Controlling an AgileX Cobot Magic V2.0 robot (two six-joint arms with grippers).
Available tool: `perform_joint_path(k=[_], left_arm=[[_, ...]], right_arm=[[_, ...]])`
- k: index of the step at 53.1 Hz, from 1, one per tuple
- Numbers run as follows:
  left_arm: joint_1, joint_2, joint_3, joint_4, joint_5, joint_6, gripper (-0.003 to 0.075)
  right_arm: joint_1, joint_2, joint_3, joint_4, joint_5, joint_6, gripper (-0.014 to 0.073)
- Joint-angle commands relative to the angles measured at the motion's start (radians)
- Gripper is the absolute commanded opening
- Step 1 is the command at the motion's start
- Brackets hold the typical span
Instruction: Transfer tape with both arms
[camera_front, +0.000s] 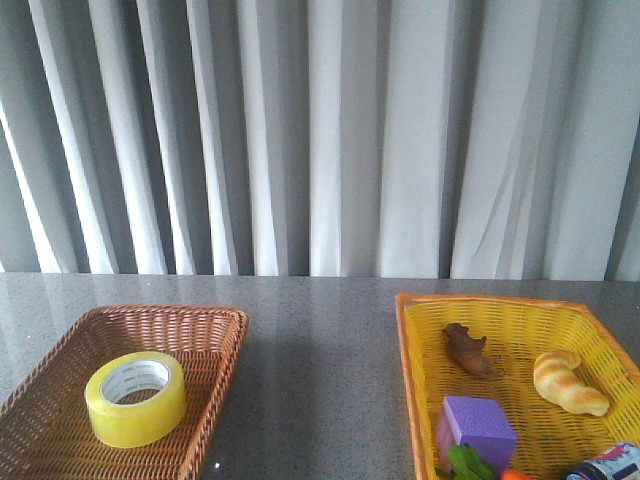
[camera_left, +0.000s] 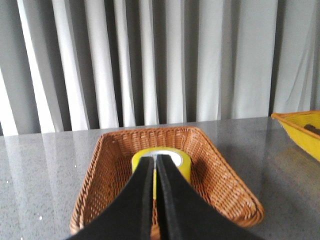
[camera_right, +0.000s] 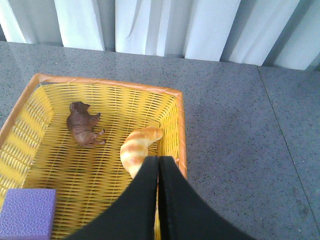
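The tape (camera_front: 136, 398), a wide yellow roll with a white printed core, lies flat in the brown wicker basket (camera_front: 205, 330) at the front left of the table. In the left wrist view the tape (camera_left: 186, 165) shows just beyond my left gripper (camera_left: 154, 159), which is shut with nothing between its black fingers and hangs short of the roll. My right gripper (camera_right: 158, 160) is shut and empty too, hovering over the near rim of the yellow basket (camera_right: 180, 125). Neither arm shows in the front view.
The yellow basket (camera_front: 415, 350) at the front right holds a brown toy animal (camera_front: 470, 350), a croissant (camera_front: 568, 382), a purple block (camera_front: 477, 428), green and orange bits and a can at its front edge. Grey curtains hang behind the grey table (camera_front: 320, 340).
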Motion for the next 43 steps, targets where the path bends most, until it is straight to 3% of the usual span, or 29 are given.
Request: perform_joint_path(k=[1,8,22,43], left_arm=[[0.000,-0.092,0.110,-0.002,-0.098,0.000,-0.0007],[0.037,-0.083,0.234,0.006,-0.113,-0.001,-0.0007],[0.131,-0.083,0.236,0.042,-0.072,0.047,-0.0007],[0.119,-0.083,0.236,-0.047,-0.074,0.044,-0.0007]], right_arm=[[-0.004,-0.021,-0.023,-0.011,-0.060,-0.002,-0.0008],[-0.004,-0.021,-0.023,-0.010,-0.058,-0.002,-0.0008],[-0.004,-0.021,-0.023,-0.011,-0.052,-0.002,-0.0008],[-0.004,-0.021,-0.023,-0.011,-0.053,-0.001,-0.0008]])
